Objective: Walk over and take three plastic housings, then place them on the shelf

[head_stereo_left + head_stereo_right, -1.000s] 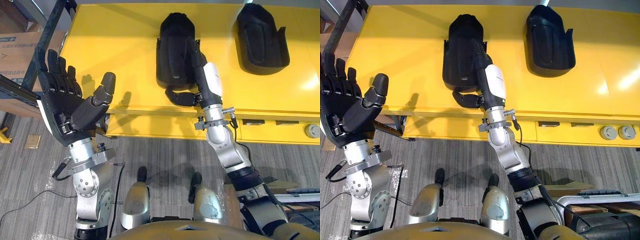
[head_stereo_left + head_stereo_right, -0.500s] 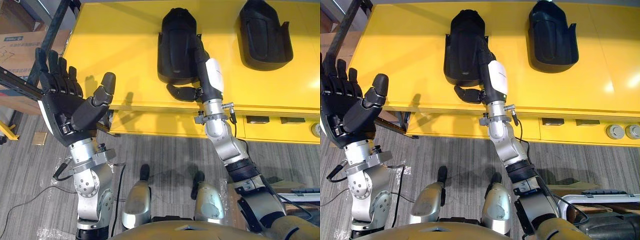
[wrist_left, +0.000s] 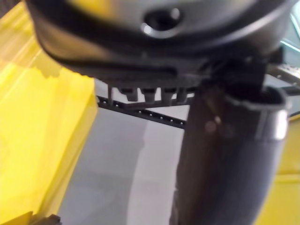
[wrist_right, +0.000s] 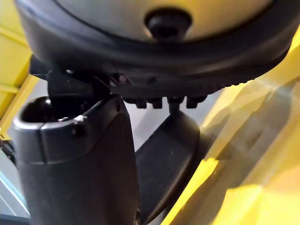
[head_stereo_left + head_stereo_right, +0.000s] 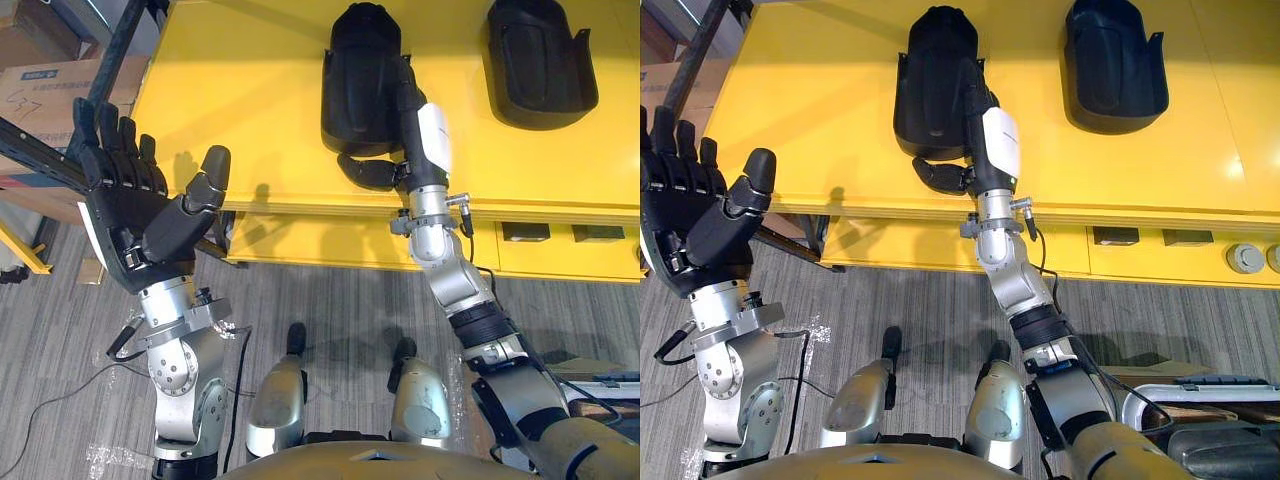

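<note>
Left eye view: against half a second ago the whole picture has slid. The yellow tabletop (image 5: pixel 250 100) and both black plastic housings sit higher in frame, so the camera has moved, not the parts. The right hand (image 5: pixel 412 150) still lies with straight, open fingers along the right flank of the near housing (image 5: pixel 355 70), its thumb spread across just below the housing's near end. That contact looks unchanged, and nothing is lifted. The second housing (image 5: pixel 540 60) rests well apart to the right, untouched. The left hand (image 5: pixel 125 215) stays raised off the tabletop's left end, palm inward and fingers spread, holding nothing. Behind it are the dark shelf frame (image 5: pixel 115 55) and a cardboard box (image 5: pixel 40 90).

Right eye view: the same shift and the same layout. The near housing lies flat on the tabletop beside the right hand's fingers.

Left wrist view: straight fingers and an empty palm, with the tabletop's yellow edge beside it.

Right wrist view: the housing's dark shell sits just past the open thumb (image 4: pixel 75 173).

My reading is that the robot has only leaned or stepped in. The first pick is not yet made, so all three placements remain.
</note>
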Motion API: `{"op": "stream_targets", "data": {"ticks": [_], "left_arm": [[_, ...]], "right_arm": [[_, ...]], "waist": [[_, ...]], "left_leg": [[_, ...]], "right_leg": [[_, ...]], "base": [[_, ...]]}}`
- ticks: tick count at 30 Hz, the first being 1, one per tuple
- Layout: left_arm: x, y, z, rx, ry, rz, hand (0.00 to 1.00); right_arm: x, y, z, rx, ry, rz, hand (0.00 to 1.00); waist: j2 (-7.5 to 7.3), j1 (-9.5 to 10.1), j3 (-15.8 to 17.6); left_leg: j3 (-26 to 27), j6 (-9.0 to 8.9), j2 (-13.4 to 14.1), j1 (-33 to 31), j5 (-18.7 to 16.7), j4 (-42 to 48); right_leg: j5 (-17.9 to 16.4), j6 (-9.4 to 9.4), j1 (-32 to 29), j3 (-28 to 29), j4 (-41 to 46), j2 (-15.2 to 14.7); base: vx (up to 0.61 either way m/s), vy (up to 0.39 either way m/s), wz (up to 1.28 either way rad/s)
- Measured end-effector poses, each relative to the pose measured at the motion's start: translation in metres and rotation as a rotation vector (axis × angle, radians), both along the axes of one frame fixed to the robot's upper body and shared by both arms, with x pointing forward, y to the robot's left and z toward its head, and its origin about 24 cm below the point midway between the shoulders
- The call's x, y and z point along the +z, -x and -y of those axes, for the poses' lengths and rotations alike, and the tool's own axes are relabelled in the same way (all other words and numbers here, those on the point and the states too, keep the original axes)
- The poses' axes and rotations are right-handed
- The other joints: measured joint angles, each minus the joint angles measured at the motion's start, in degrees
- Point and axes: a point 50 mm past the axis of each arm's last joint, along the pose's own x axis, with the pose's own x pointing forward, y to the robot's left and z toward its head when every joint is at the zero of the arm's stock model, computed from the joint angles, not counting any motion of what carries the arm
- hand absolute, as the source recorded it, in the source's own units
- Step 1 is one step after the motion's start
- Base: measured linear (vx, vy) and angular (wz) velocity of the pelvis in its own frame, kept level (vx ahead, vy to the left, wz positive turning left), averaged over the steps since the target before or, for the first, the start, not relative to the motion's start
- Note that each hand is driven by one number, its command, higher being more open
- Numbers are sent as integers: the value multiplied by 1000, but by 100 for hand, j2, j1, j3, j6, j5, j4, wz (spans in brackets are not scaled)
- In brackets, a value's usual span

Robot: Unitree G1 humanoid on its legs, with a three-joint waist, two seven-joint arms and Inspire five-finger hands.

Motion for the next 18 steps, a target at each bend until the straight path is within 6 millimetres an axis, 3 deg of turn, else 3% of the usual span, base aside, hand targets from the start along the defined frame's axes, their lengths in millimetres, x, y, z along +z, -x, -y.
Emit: {"op": "stream_targets", "data": {"ticks": [6,13,18], "left_arm": [[0,0,0,-10,8,2,100],[-2,-1,7,-53,34,-3,100],[-2,-1,6,-49,36,-5,100]], "right_arm": [[9,-6,1,-19,1,35,100],[17,-6,0,-11,-2,64,100],[43,19,-4,50,-40,197,100]], "waist": [[184,3,96],[188,11,100],[154,-4,172]], "left_leg": [[-11,41,-10,-12,24,-42],[-7,4,-21,-35,100,-107],[13,-2,-11,-56,86,-105]], "right_leg": [[0,8,-34,-19,3,-20],[32,46,-99,-5,43,-34],[43,56,-113,17,3,-20]], "base": [[-16,1,1],[0,0,0],[5,-1,-1]]}}
